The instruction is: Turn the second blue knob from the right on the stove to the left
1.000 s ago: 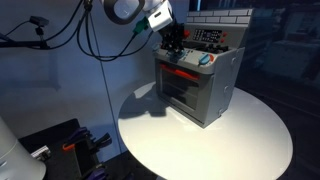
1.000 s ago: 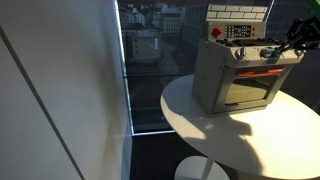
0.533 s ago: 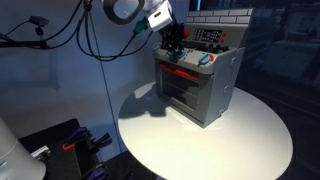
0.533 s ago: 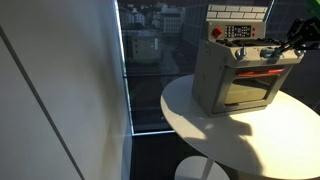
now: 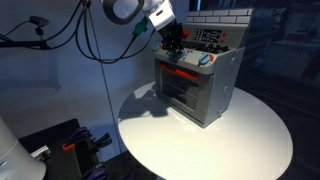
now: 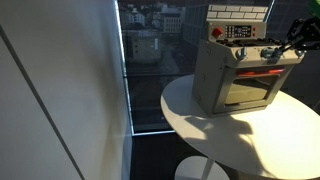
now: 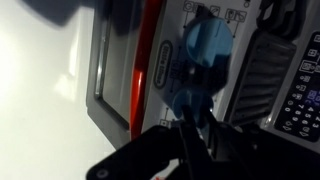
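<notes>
The stove (image 5: 203,92) stands on a round white table (image 5: 250,140) and shows in both exterior views (image 6: 232,85). It is silver-grey with a glass door, a red handle bar (image 5: 178,72) and a grey brick-pattern back panel. My gripper (image 5: 176,48) is at the row of blue knobs on the stove's front top edge (image 6: 288,42). In the wrist view my dark fingers (image 7: 186,122) close around one blue knob (image 7: 188,92). A neighbouring blue knob (image 7: 207,42) is free. The knob I hold is the second from the right.
The table's edge (image 6: 200,150) lies close behind the stove. A dark window with a city view (image 6: 150,45) is behind it. Clamps are on a black stand beside the table. The arm's cables hang at upper left (image 5: 95,30).
</notes>
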